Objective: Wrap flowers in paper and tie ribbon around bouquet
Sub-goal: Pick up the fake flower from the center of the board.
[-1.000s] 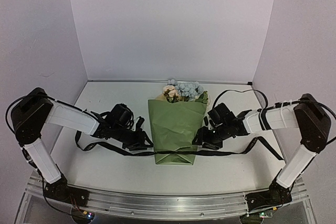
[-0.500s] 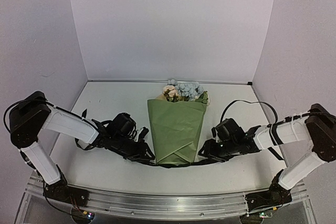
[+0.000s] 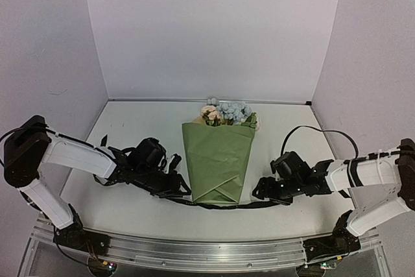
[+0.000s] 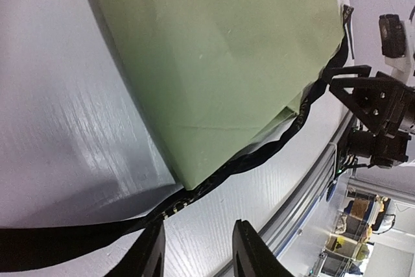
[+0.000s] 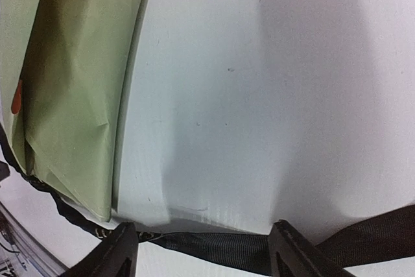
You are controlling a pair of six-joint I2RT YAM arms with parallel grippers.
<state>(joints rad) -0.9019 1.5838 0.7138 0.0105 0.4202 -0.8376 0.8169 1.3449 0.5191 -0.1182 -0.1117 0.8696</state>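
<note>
Olive-green paper (image 3: pixel 217 157) is already enclosing the flowers (image 3: pixel 228 109), while the ribbon (image 3: pixel 220 205) is lying untied toward the desk's (image 3: pixel 130 128) near edge, left tool (image 4: pixel 198 254) and right tool (image 5: pixel 207 251) both spread.

Olive-green paper (image 3: pixel 217 160), black ribbon (image 5: pixel 214 246)

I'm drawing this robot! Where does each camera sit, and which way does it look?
Top: high behind the robot, looking down at the bouquet; the left arm and right arm show.
Left wrist: on the left arm, looking low across the paper toward the right gripper; the left gripper shows.
Right wrist: on the right arm, looking down at the table beside the paper; the right gripper shows.
Shared: both wrist views see the paper and the ribbon.
</note>
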